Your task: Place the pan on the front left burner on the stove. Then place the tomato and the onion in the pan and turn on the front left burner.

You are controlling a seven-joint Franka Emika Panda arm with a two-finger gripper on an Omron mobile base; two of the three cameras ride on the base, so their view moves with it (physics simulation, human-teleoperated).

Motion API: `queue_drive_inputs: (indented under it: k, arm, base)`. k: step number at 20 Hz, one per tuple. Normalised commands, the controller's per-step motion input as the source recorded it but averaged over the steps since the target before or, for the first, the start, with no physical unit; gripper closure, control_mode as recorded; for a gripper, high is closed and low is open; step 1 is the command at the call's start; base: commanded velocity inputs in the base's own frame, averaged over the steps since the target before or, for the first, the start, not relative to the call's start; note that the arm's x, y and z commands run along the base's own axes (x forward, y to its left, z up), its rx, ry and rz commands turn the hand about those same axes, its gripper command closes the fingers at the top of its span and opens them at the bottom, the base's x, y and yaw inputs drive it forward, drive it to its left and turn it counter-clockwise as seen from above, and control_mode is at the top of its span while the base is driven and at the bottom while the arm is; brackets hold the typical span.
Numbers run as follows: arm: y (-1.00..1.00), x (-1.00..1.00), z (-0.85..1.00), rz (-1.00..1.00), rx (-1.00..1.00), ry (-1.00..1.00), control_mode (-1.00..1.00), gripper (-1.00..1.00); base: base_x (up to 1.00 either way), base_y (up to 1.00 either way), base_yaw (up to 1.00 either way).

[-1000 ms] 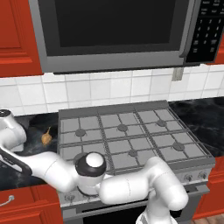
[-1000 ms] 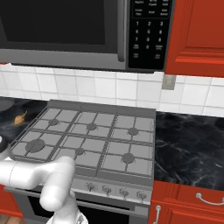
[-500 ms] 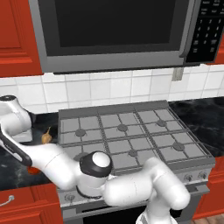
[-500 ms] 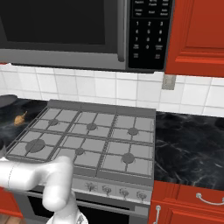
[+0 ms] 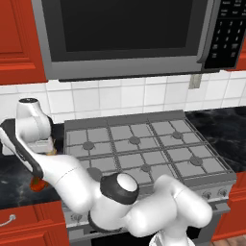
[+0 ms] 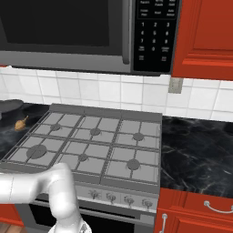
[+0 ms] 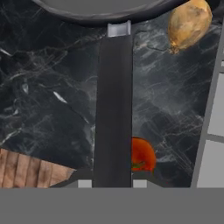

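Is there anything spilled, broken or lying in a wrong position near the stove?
Nothing stands out. The pan sits level, its handle between the hand's fingertips. The onion and tomato lie whole on the black counter beside the stove.

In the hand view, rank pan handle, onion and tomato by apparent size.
1. pan handle, largest by far.
2. onion.
3. tomato, partly hidden behind the handle, so its rank against the onion is unsure.

White arm reaching far left, gripper (image 7: 113, 183) apparently clamped around a handle.
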Motion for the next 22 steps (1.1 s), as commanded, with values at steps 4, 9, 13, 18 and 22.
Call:
queue_drive_inputs:
  k: [4, 9, 13, 18, 22]
  arm:
    - [-0.57, -0.13, 0.48, 0.04, 0.07, -0.08, -1.0, 1.0]
    - [-0.59, 0.0, 0.33, 0.07, 0.1, -0.03, -1.0, 1.0]
    - [-0.75, -0.1, 0.14, 0.07, 0.09, 0.0, -1.0, 1.0]
    - [-0.77, -0.24, 0.17, 0.06, 0.03, 0.0, -1.0, 1.0]
    - [-0.73, -0.08, 0.25, 0.05, 0.0, 0.0, -1.0, 1.0]
  base:
    - [0.0, 0.0, 0.0]
    - [0.0, 0.0, 0.0]
    - [0.0, 0.0, 0.0]
    - [0.0, 0.0, 0.0]
    - [0.0, 0.0, 0.0]
